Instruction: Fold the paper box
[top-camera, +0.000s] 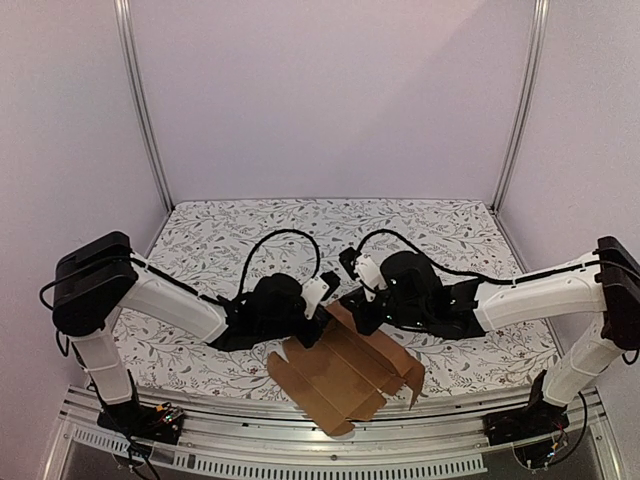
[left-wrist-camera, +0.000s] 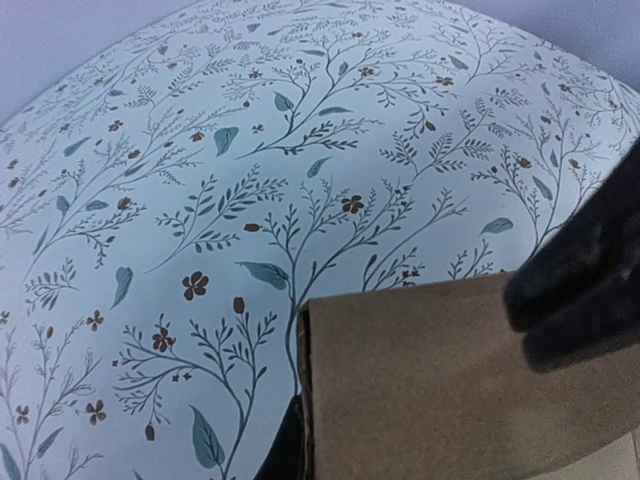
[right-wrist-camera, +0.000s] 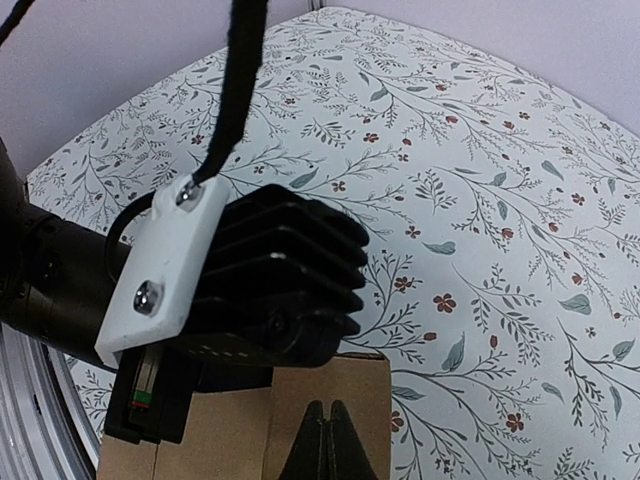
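Leftmost, left pincer low at far left corner of paper box; one dark finger against edge of a raised brown panel, other finger hidden, pincer all but closed. Box part-folded, lying on patterned table near its front edge, between both arms. Right pincer just beside, fingers closed together over a cardboard panel.

Left arm: white tube link, black shoulder and wrist housings.
Right arm: same white and black.
Cables: black, one looping off each wrist.
Camera plate: white, two silver screws; black finned body at 3 o'clock.
Jaws: black, tapered.
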